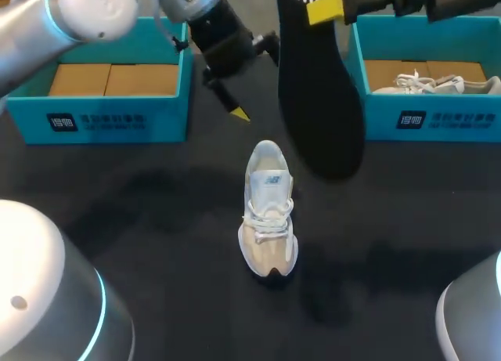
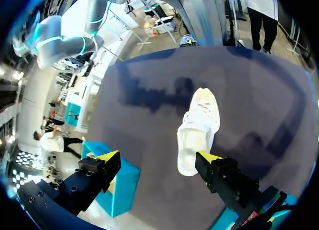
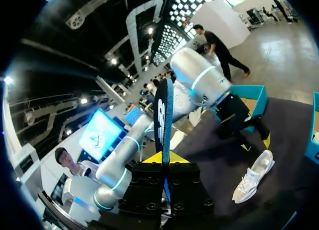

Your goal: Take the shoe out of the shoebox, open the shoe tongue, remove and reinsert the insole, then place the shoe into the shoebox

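Observation:
A white sneaker (image 1: 268,212) stands upright mid-table, toe toward the front edge. Up in the air behind and to the right of it hangs a black insole (image 1: 317,87), with my right gripper (image 1: 325,9) shut on its upper end. The right wrist view shows the insole (image 3: 163,115) edge-on between the yellow tips of that gripper (image 3: 163,157), and the sneaker (image 3: 254,175) on the table below. My left gripper (image 1: 246,83) hovers open behind the sneaker. In the left wrist view the sneaker (image 2: 199,125) lies ahead of the left gripper (image 2: 158,156), whose spread fingers hold nothing.
A teal shoebox (image 1: 102,118) with only a bare cardboard floor stands at the back left. A second teal shoebox (image 1: 438,114) at the back right holds another white shoe (image 1: 438,84). The tabletop is dark cloth.

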Controlling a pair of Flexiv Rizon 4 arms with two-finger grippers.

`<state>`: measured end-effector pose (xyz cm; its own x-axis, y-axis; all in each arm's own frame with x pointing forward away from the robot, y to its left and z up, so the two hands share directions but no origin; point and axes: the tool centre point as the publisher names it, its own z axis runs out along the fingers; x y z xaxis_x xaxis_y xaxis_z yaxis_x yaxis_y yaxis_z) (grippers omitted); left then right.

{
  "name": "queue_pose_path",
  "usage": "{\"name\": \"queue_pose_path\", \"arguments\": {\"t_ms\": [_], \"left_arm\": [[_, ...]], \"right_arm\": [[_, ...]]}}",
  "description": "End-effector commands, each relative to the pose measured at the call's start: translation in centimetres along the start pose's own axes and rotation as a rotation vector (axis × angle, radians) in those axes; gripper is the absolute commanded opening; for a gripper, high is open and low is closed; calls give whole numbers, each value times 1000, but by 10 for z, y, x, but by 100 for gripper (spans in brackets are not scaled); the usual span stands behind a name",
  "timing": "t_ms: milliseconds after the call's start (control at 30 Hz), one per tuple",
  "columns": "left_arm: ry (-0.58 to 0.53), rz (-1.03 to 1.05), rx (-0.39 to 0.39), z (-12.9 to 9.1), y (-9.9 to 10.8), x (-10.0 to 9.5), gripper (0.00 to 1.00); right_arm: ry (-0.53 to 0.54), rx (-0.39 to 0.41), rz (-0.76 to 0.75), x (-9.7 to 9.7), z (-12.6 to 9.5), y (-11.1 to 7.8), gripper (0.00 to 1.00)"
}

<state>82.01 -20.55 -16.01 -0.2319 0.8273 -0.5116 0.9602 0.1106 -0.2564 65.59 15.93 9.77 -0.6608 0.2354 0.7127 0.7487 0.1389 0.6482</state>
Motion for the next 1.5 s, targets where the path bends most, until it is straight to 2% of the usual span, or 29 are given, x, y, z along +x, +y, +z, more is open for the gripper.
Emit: {"name": "queue_pose_path", "arguments": {"t_ms": [33, 367, 700, 1033, 1300, 1500], "left_arm": [[-154, 16, -19, -16, -8, 7, 100], [-335, 92, -27, -42, -20, -3, 100], [-535, 195, -33, -71, -40, -10, 100], [-681, 268, -68, -90, -57, -11, 100], [-800, 321, -103, -105, -68, -7, 100], [-868, 365, -106, -111, -75, -10, 100]], "right_arm": [[31, -3, 44, -13, -2, 12, 0], [100, -73, 229, -39, -19, 29, 0], [178, -83, 439, -76, -22, 25, 0], [158, -104, 584, -110, -22, 25, 0], [116, -53, 702, -136, -14, 26, 0], [95, -46, 773, -151, -3, 29, 0]]}}
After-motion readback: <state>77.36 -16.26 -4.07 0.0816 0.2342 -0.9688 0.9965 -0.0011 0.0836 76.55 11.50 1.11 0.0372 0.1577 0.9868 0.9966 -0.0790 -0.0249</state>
